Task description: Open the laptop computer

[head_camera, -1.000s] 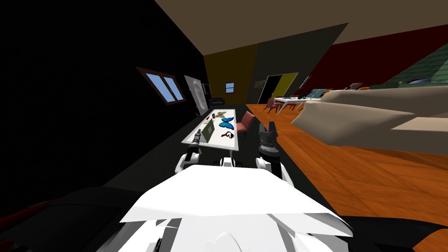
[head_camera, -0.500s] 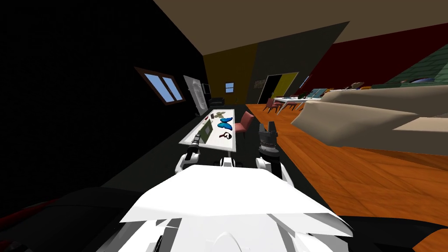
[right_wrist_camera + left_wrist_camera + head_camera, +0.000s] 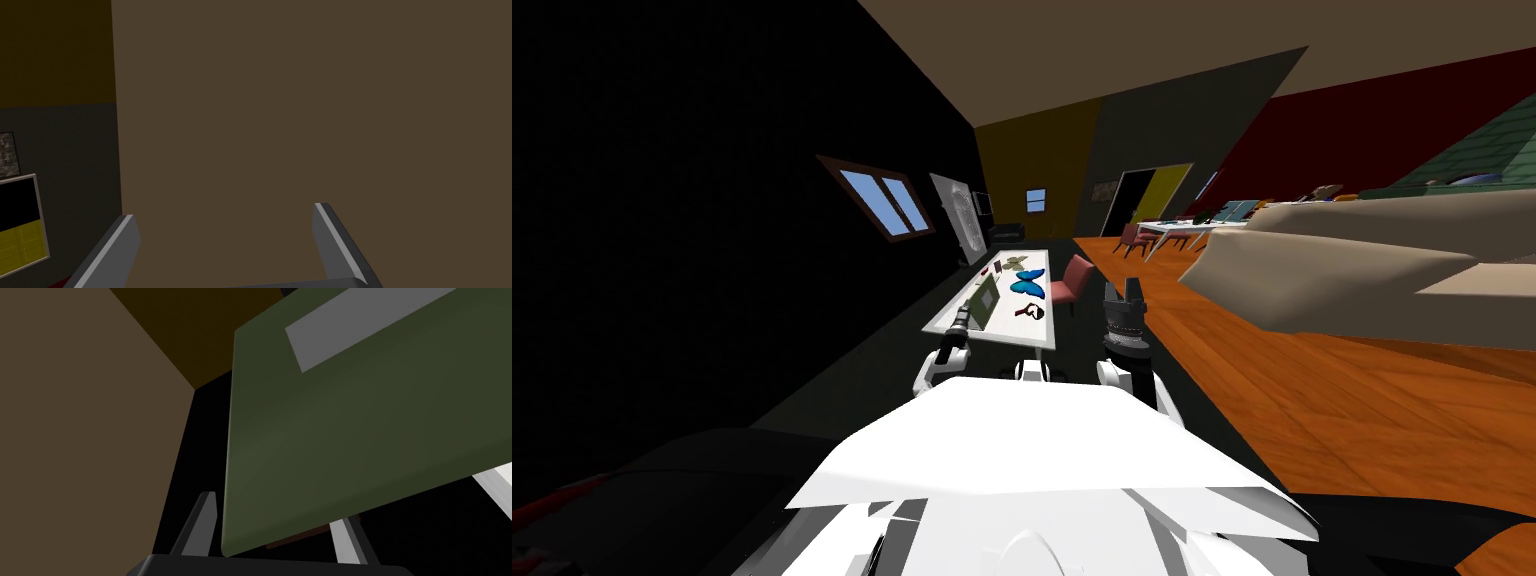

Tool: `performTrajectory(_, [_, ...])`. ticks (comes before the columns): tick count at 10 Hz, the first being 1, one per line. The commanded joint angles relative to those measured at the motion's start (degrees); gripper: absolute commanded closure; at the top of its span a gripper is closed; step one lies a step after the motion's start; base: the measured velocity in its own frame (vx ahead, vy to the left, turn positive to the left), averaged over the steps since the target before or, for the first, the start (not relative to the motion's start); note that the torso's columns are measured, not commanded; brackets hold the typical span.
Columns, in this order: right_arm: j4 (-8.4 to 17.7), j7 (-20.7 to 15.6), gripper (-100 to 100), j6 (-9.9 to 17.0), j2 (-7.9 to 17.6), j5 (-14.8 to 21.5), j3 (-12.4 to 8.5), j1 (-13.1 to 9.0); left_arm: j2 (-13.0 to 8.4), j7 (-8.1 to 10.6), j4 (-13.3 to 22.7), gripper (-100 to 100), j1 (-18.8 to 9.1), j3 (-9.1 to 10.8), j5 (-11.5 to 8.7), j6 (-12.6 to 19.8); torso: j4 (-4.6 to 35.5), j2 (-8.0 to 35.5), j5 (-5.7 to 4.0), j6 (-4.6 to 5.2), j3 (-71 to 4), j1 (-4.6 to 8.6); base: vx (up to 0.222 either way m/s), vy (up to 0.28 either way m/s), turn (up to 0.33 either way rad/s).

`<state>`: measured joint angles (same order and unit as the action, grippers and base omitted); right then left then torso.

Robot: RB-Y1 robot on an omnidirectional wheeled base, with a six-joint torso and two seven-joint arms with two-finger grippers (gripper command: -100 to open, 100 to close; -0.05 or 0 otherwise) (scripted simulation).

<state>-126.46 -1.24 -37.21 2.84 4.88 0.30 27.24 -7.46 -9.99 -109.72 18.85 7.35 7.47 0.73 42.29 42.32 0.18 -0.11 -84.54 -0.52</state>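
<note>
A laptop with a dark green lid sits on the long white table ahead of me. Its lid is lifted at an angle. My left gripper is at the laptop's near edge. In the left wrist view the green lid, with a grey rectangle on it, looms close. Its lower corner lies between the spread fingers of the left gripper, which is open. My right gripper is raised beside the table's right side, and its fingers stand open with nothing between them.
On the table beyond the laptop lie a blue butterfly-shaped item and a small dark red item. A red chair stands at the table's right. A beige sofa is at the right on the orange wooden floor. A black wall is on the left.
The head view has shifted slightly, so the table sits a little further left. Both arms stay where they were, and the lid's angle looks about the same.
</note>
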Motion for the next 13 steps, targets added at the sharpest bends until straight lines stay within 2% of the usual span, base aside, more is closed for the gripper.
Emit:
performTrajectory(1, [0.00, 0.00, 0, 0.00, 0.00, 0.00, 0.00, 0.00, 0.88, 2.68, -1.16, 100, -0.39, -0.42, -2.43, 3.49, -0.09, -0.12, 0.04, -0.06, -0.06, 0.06, -0.002, 0.116, 0.006])
performTrajectory(6, [0.00, 0.00, 0, 0.00, 0.00, 0.00, 0.00, 0.01, 2.57, 7.09, -3.24, 100, -1.12, -1.49, -6.72, 9.15, -0.13, -0.13, -0.04, 0.02, -0.08, 0.32, -0.005, 0.116, 0.004])
performTrajectory(7, [0.00, 0.00, 0, 0.00, 0.00, 0.00, 0.00, 0.01, 2.29, 6.38, -2.90, 100, -1.11, -1.36, -6.14, 7.99, -0.06, -0.02, -0.10, 0.03, -0.03, 0.41, -0.002, 0.057, -0.001])
performTrajectory(8, [0.00, 0.00, 0, 0.00, -0.01, 0.00, 0.01, 0.01, 1.47, 9.12, -0.20, 100, -2.62, 0.09, -9.06, 8.69, 0.01, 0.04, -0.21, 0.09, 0.01, 0.72, -0.040, 0.052, -0.133])
performTrajectory(13, [0.00, 0.00, 0, 0.00, -0.01, 0.00, 0.01, 0.00, -0.58, 15.50, 6.68, 100, -6.52, 3.71, -16.12, 9.66, 0.05, 0.01, -0.22, 0.09, -0.02, 0.59, -0.066, 0.065, -0.120])
